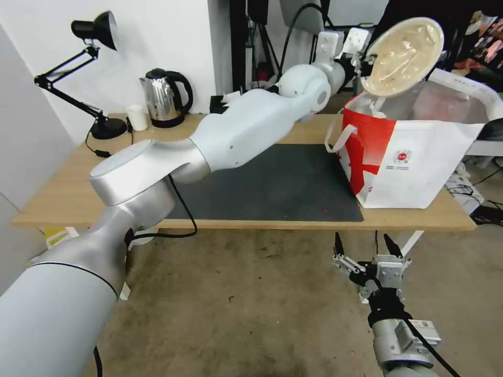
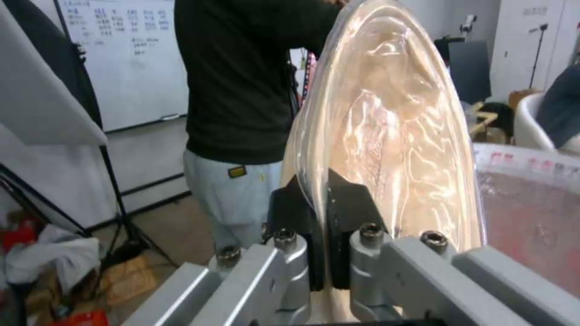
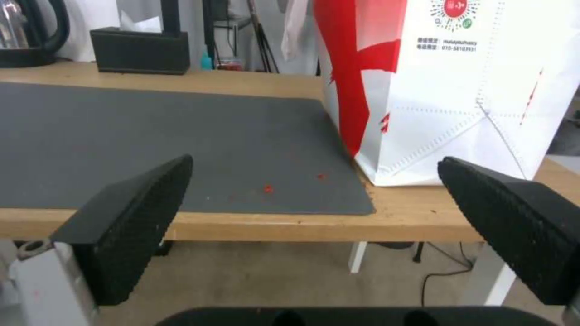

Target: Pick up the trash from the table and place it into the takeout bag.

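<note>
The tan round paper bowl [image 1: 403,55] is tipped on its side, its inside facing me, just above the open top of the takeout bag [image 1: 414,162]. My left gripper [image 1: 367,65] is shut on the bowl's rim; in the left wrist view the black fingers [image 2: 296,213] pinch the rim of the bowl [image 2: 393,127], with the bag's lining [image 2: 532,213] beside it. The white-and-red bag stands on the right end of the table [image 1: 63,199], beside the dark mat [image 1: 283,183]. My right gripper [image 1: 363,243] hangs open and empty in front of the table's front edge, facing the bag [image 3: 453,90].
A black desk lamp [image 1: 94,31], a steel kettle [image 1: 165,97] and a small white cup [image 1: 137,118] stand at the table's back left. A black tissue box [image 3: 139,50] sits at the back. Red crumbs [image 3: 268,188] lie on the mat [image 3: 151,131].
</note>
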Controlling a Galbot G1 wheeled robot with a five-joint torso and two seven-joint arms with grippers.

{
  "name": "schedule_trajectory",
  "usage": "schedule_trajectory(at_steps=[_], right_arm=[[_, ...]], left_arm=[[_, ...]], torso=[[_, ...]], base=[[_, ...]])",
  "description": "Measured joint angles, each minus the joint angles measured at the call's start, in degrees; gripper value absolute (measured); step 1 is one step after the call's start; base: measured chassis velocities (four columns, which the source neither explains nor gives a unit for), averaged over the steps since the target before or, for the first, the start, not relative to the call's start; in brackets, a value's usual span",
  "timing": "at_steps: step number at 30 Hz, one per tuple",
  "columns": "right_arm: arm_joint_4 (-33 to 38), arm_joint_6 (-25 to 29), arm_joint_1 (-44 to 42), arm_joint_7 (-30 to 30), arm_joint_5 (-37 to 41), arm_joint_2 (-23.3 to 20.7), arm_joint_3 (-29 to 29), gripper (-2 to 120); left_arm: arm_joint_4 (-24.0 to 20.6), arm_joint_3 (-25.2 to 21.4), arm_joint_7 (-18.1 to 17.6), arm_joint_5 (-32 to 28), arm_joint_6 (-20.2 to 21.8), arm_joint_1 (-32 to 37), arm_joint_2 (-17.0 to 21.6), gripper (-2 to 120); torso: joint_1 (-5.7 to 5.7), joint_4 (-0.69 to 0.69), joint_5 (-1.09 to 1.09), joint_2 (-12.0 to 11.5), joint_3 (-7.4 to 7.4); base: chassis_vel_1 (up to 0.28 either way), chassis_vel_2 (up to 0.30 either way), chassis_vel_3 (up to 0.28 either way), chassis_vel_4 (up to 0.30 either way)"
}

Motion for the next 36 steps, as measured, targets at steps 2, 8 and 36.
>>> schedule_trajectory(at_steps=[2,8,36], right_arm=[[0.0,0.0,0.0,0.0,0.0,0.0,0.0,100],[0.0,0.0,0.0,0.0,0.0,0.0,0.0,100],[0.0,0.0,0.0,0.0,0.0,0.0,0.0,100]], left_arm=[[0.25,0.67,0.09,0.63,-0.24,-0.13,0.01,1],[0.3,1.23,0.28,1.53,-0.7,-0.02,0.0,1],[3.43,6.94,8.88,4.86,-4.89,2.15,-0.06,1]], torso=[[0.0,0.02,0.0,0.0,0.0],[0.0,0.01,0.0,0.0,0.0],[0.0,0.01,0.0,0.0,0.0]], base=[[0.0,0.0,0.0,0.0],[0.0,0.0,0.0,0.0],[0.0,0.0,0.0,0.0]])
